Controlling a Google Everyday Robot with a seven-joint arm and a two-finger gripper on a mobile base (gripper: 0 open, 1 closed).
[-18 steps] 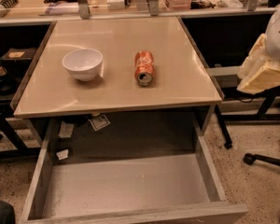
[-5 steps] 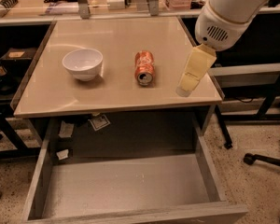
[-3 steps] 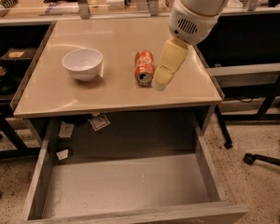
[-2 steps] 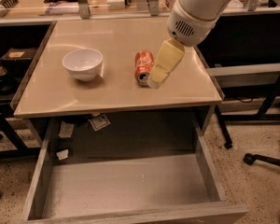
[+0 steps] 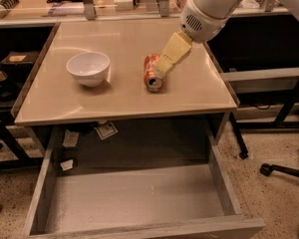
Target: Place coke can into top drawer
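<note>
The coke can [image 5: 150,74] lies on its side on the beige tabletop [image 5: 119,96], right of centre, with one silver end facing the front. My gripper [image 5: 163,68], pale yellow on a white arm, reaches in from the upper right, and its tip is at the can's right side, partly covering it. The top drawer [image 5: 134,198] is pulled out below the tabletop's front edge, and its pale grey bottom is bare.
A white bowl [image 5: 88,67] stands on the tabletop left of the can. Paper scraps [image 5: 105,130] hang or lie under the tabletop at the drawer's back. A cluttered bench runs behind the table. Chair legs [image 5: 284,169] are on the floor at right.
My gripper has come in from the far right, swung left across the tabletop to the can's right side. The can, bowl and drawer have not moved.
</note>
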